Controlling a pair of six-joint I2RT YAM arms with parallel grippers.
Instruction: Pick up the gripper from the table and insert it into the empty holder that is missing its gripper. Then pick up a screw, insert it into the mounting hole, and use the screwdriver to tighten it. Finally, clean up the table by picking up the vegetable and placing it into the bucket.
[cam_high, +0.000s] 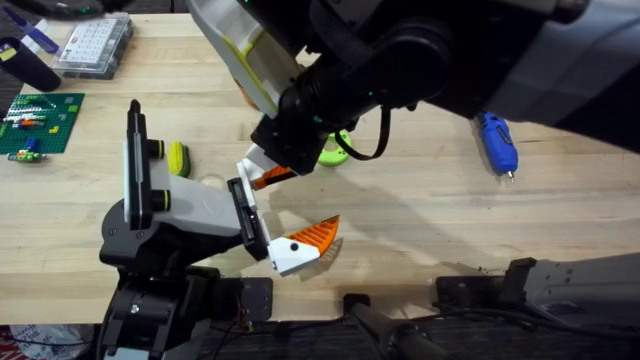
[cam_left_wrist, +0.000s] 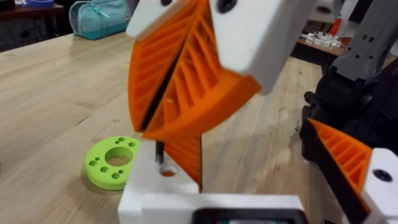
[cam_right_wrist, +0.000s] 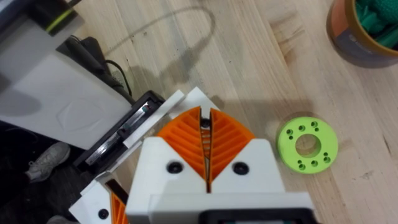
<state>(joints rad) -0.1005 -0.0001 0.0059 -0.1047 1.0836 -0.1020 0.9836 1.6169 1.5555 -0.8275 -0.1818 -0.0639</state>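
The grey holder (cam_high: 175, 210) lies at the lower left. The white and orange gripper piece (cam_left_wrist: 186, 186) sits at the far end of its black plate (cam_high: 245, 210). My right gripper (cam_right_wrist: 204, 124) hangs just above the piece, shut on a thin dark screw (cam_left_wrist: 160, 152) over the mounting hole (cam_left_wrist: 166, 169). My left gripper (cam_left_wrist: 261, 168) is open; its other orange finger (cam_left_wrist: 348, 168) stands apart, nothing between. The blue screwdriver (cam_high: 497, 143) lies at the right. A yellow-green vegetable (cam_high: 178, 158) rests beside the holder. The bucket (cam_right_wrist: 348, 46) stands past a green ring (cam_right_wrist: 308, 144).
A clear screw box (cam_high: 95, 45) and a green studded plate (cam_high: 40, 120) sit at the far left. The green ring (cam_high: 335, 150) lies close behind the right gripper. Bare wood stretches between the holder and the screwdriver.
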